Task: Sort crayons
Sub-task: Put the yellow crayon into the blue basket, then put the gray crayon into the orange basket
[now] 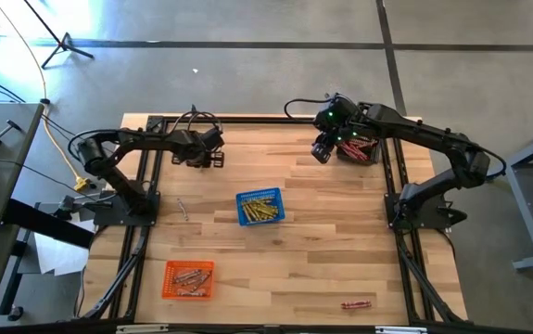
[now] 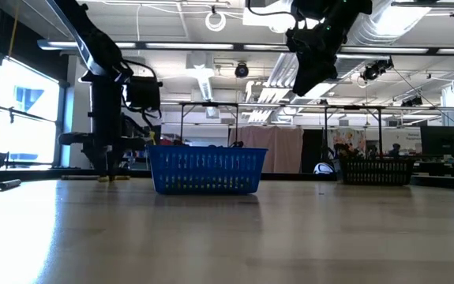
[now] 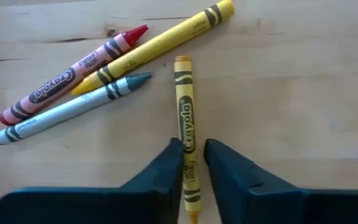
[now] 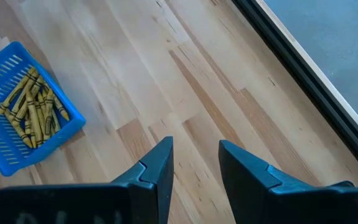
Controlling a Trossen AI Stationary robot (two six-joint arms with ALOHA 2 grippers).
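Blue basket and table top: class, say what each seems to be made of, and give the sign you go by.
The blue basket looks like moulded plastic: thin, evenly coloured lattice walls. The table top looks like smooth-finished wood: joined pale planks with grain and a soft sheen.

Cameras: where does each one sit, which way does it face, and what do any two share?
High: overhead, straight down; both arms, blue basket, orange basket.
Low: table height, level across; arms hang from above, dark basket behind.
Left wrist: looks down past the left tool, whose fingers straddle a yellow crayon.
Right wrist: looks down past the open, empty right tool.
Shared: the right wrist, high and low views all show the blue basket.
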